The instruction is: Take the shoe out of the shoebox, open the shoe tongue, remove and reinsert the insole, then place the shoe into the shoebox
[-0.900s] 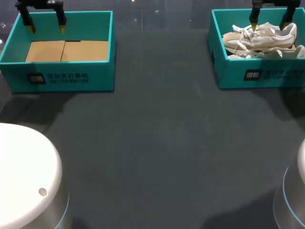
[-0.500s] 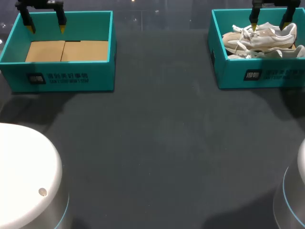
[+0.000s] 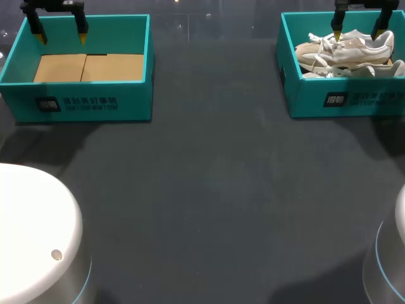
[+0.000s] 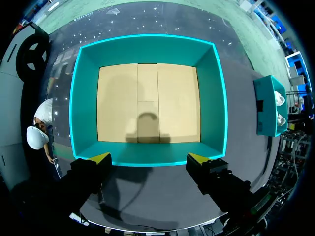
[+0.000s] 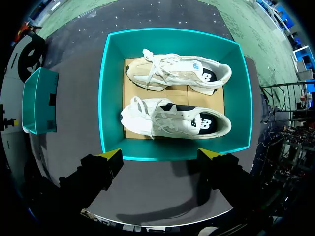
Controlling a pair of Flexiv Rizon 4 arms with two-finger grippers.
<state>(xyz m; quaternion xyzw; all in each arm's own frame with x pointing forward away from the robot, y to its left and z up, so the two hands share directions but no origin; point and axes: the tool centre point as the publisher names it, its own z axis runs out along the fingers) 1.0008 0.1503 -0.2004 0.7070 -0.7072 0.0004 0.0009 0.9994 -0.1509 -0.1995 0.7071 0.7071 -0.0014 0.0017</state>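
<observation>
A teal shoebox [image 3: 345, 98] at the table's far right holds two white lace-up shoes lying side by side on its cardboard floor. One shoe [image 3: 345, 52] [image 5: 179, 73] shows in full. The other shoe [image 3: 354, 71] [image 5: 174, 120] lies against the box wall on the gripper's side. My right gripper [image 3: 357, 36] [image 5: 161, 155] hangs open above that box [image 5: 112, 98], touching nothing. A second teal box [image 3: 95, 104] [image 4: 147, 49] at the far left is empty, its cardboard floor bare. Over it my left gripper [image 3: 61, 38] [image 4: 148, 158] hangs open, holding nothing.
The dark tabletop [image 3: 209, 190] stretches between and in front of the two boxes. The white rounded bases of my arms stand at the near left [image 3: 31, 234] and near right [image 3: 392, 253] corners.
</observation>
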